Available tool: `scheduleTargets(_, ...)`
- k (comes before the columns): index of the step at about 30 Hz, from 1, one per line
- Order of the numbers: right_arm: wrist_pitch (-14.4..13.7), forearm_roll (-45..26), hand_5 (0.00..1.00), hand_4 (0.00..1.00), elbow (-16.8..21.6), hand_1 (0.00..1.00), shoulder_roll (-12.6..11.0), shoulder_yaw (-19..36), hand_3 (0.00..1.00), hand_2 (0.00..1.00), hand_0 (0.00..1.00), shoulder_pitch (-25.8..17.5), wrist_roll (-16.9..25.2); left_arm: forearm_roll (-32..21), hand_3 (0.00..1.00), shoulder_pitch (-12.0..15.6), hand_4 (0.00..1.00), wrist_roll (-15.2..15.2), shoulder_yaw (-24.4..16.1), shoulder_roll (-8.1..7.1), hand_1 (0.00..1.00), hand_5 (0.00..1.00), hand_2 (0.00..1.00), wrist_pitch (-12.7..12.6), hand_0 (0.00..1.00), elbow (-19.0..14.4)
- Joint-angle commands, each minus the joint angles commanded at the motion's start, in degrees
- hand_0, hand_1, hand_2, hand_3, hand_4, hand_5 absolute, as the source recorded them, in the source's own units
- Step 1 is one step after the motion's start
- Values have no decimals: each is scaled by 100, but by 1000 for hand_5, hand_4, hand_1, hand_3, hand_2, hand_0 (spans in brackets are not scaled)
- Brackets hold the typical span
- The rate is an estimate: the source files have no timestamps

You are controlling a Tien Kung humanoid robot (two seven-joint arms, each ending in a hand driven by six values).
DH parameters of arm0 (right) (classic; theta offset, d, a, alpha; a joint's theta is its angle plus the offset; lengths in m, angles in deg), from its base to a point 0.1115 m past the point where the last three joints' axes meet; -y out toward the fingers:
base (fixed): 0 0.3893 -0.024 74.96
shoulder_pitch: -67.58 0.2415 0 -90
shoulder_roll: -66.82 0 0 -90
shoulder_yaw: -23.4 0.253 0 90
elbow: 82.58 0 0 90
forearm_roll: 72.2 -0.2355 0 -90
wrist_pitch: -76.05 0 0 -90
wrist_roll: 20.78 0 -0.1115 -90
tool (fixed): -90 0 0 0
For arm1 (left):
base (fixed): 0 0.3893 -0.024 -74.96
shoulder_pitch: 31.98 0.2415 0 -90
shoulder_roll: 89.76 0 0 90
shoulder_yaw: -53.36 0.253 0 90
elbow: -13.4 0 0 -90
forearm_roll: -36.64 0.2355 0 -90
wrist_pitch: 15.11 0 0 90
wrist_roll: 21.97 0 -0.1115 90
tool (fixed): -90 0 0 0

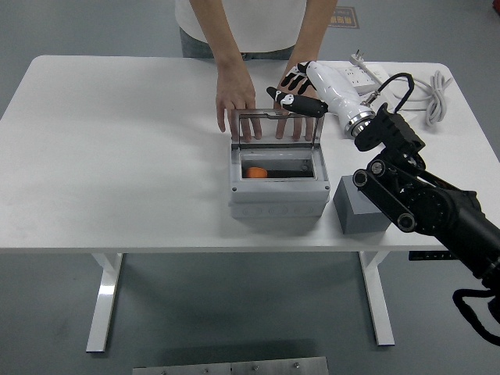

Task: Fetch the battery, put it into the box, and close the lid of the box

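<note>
My right hand (297,92) hangs empty, fingers loosely spread, just above the top right edge of the upright clear lid (277,125). Left to right: a person's hands (237,101) rest behind the lid, the battery (257,173) already lies in the box (277,194), and a grey block (359,207) sits right of it. I should press the lid's top edge forward, clear of those fingers.

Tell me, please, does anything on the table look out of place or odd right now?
Nothing is spilled or damaged. One oddity: a person's hands rest flat on the table right behind the box's upright clear lid, close to the robot's right hand hovering there. The orange battery lies inside the box.
</note>
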Motion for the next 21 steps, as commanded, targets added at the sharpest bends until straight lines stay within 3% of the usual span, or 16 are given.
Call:
scheduleTargets(13, 30, -125, 710, 813, -27, 582, -20, -229, 617, 613, 690, -106, 4, -54, 541, -20, 500, 38, 57, 14, 698, 2, 573, 20, 632, 6)
scheduleTargets(21, 24, -241, 739, 825, 260, 587, -165, -480, 619, 607, 690, -203, -93, -109, 541, -2, 500, 62, 89, 5, 698, 2, 573, -12, 632, 10)
